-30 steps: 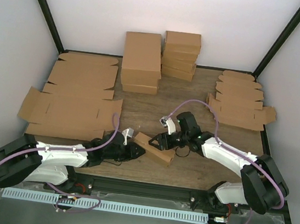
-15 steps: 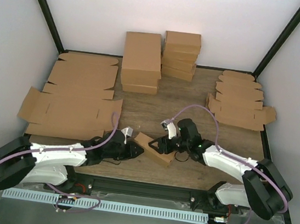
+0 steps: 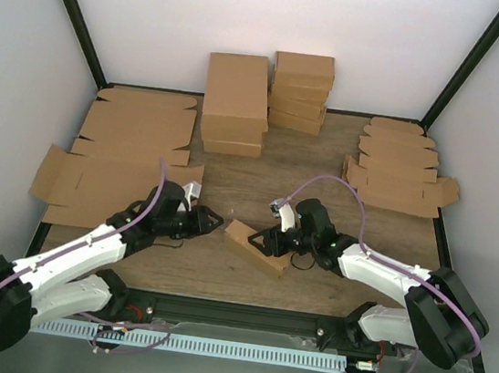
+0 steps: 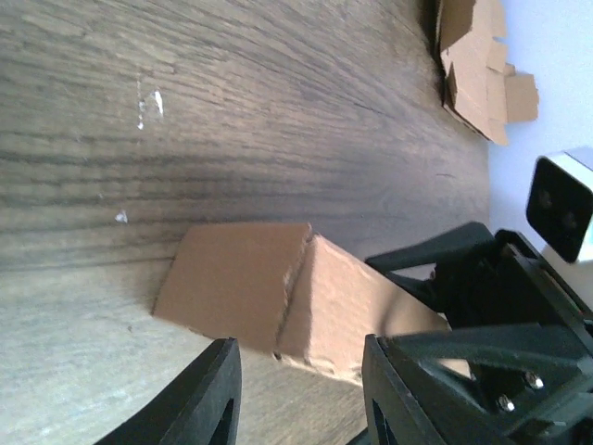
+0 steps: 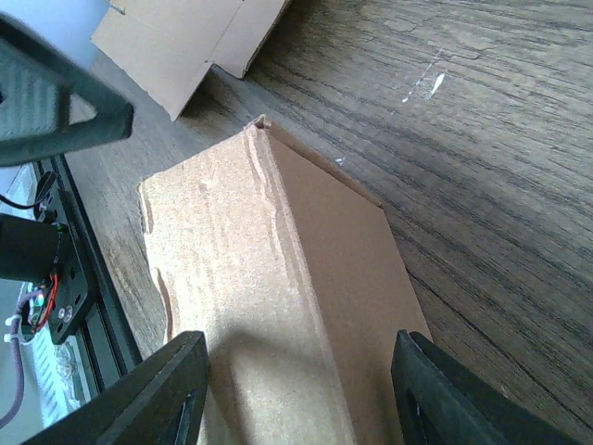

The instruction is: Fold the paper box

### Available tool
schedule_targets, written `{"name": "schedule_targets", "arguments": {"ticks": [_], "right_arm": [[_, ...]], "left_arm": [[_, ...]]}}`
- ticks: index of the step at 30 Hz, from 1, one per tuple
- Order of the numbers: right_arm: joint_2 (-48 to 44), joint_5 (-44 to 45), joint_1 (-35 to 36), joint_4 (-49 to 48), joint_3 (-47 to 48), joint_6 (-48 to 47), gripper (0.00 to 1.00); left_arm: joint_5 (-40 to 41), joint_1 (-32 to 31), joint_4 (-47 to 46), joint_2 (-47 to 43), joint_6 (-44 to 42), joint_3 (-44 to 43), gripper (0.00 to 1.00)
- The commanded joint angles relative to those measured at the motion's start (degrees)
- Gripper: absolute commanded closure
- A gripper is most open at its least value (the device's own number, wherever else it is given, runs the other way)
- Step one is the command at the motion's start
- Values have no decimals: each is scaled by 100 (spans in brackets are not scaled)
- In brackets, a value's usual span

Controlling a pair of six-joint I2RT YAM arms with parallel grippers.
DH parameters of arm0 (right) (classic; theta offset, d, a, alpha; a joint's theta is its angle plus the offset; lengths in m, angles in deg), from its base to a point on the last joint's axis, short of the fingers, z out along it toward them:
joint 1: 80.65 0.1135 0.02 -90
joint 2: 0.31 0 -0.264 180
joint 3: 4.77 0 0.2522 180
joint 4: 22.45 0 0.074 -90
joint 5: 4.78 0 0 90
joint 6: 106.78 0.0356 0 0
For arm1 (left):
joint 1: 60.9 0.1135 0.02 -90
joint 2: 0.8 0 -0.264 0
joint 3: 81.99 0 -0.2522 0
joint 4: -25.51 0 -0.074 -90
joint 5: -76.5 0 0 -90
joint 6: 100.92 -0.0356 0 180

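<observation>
The paper box (image 3: 251, 245) is a small brown carton lying slantwise on the wooden table near the front, its creased top and one side showing in the right wrist view (image 5: 278, 297). My right gripper (image 3: 268, 240) is shut on the box's right end, and the carton fills the gap between its fingers (image 5: 301, 399). My left gripper (image 3: 216, 220) hovers open to the left of the box and clear of it. From the left wrist the box (image 4: 306, 297) lies just ahead of the spread jaws (image 4: 301, 399), with nothing between them.
Two stacks of folded boxes (image 3: 236, 102) (image 3: 301, 90) stand at the back. Large flat cardboard blanks (image 3: 123, 170) lie on the left, close to the left arm. Smaller flat blanks (image 3: 398, 174) are piled at the right. Black frame posts rise at the back corners.
The left gripper has let go of the box's left end, opened and drawn back up and to the left. The right gripper stays on the box.
</observation>
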Motion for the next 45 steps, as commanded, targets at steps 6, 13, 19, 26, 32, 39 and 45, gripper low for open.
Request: {"name": "schedule_targets", "arguments": {"ticks": [6, 13, 19, 26, 32, 39, 45], "right_arm": [[20, 331, 38, 533, 0, -152, 43], [61, 311, 38, 558, 32, -159, 43], [100, 288, 42, 557, 56, -167, 43], [101, 275, 38, 555, 41, -155, 43], [99, 338, 38, 517, -11, -132, 43], [-64, 491, 38, 593, -2, -65, 43], [-146, 547, 38, 684, 81, -77, 43]], "left_arm": [[-1010, 603, -126, 1057, -1160, -490, 62], [-1304, 629, -473, 1114, -1247, -432, 61], [-1339, 632, -580, 1180, -1244, -314, 61], [-1315, 627, -774, 1463, -1236, -51, 69], [-1197, 630, -953, 1779, -1249, 208, 73], [-967, 627, -876, 1797, -1251, 302, 75], [-840, 630, -505, 1263, -1292, 43, 56]]}}
